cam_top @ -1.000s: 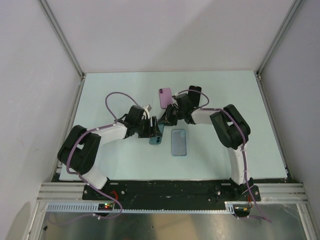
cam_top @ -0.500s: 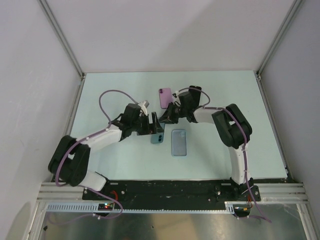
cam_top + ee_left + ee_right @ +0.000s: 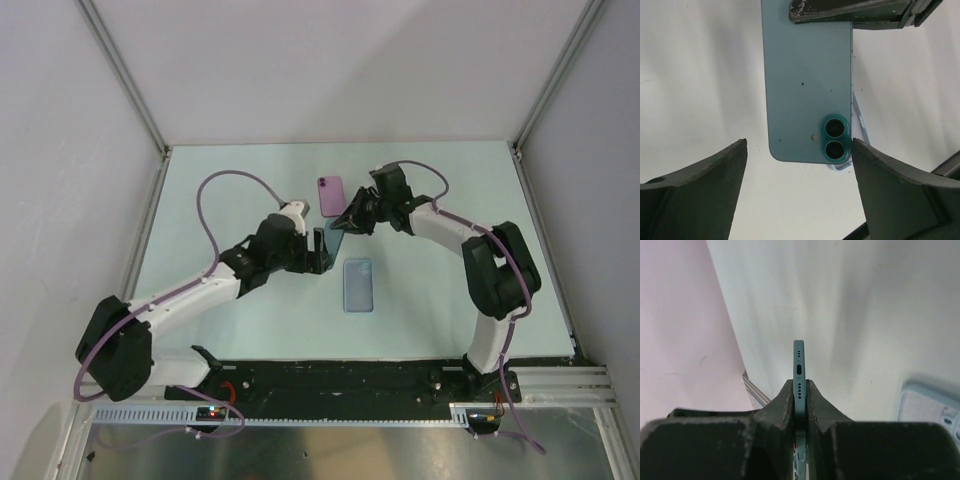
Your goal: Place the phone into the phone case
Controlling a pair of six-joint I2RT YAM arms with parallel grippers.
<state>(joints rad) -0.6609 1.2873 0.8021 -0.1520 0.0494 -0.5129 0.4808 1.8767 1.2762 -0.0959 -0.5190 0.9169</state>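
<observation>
Pinch grip on the phone: the right gripper (image 3: 799, 390) is closed narrow on the slim teal smartphone (image 3: 798, 360). One black finger lies on each broad face, close to the charging-port end, and the phone is held on edge. The left gripper (image 3: 799, 145) stands wide, its two dark fingers spread either side of the phone's twin-lens end. No contact shows in its wrist view.

From above, the phone sits between the two grippers, just beyond the far end of the pale blue translucent phone case (image 3: 358, 285). The case lies flat on the pale table (image 3: 220, 180), apart from the phone. The phone's lower edge clears the table. A purple smartphone (image 3: 330, 195) lies farther back and has no part in this step.

The step in hand, as judged, is handing the phone to the left gripper. To do it well:
- Use the free left gripper to take the phone's lens end.
- Loosen the pinch only once the left gripper holds the phone.
</observation>
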